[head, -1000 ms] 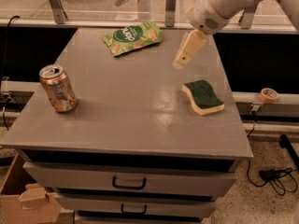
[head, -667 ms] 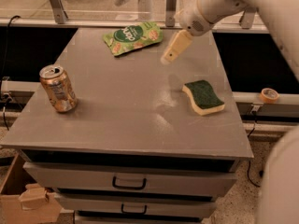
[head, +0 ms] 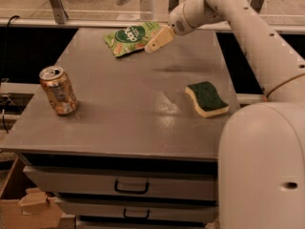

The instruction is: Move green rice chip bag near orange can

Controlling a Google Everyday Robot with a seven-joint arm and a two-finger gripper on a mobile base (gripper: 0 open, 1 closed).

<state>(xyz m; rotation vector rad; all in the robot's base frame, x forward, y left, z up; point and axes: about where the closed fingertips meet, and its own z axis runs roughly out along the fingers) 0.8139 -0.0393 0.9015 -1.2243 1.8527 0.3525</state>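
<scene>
Much of the right side is taken up by the robot's white body [head: 262, 166], close to the camera. Its arm [head: 248, 27] reaches up and to the left across the far right corner of the grey counter [head: 133, 109]. The counter stretches away from the camera, and two drawers [head: 131, 187] with dark handles sit under its front edge. A cardboard box [head: 19, 209] stands on the floor at the lower left.

The green rice chip bag [head: 131, 36] lies flat near the far edge of the counter, about midway across, with its dark green oval facing up. The green-topped yellow sponge [head: 206, 98] rests on the right side of the counter, well apart from the bag. The orange can [head: 58, 90] stands upright near the left edge, leaning slightly in this view, and is well apart from both the bag and the sponge.

The hand [head: 153, 45] is at the end of the arm, angled down and to the left, with its pale tip just at the right end of the bag. Whether it touches the bag cannot be told. How far open it is cannot be told either, and nothing is seen in its hold.
</scene>
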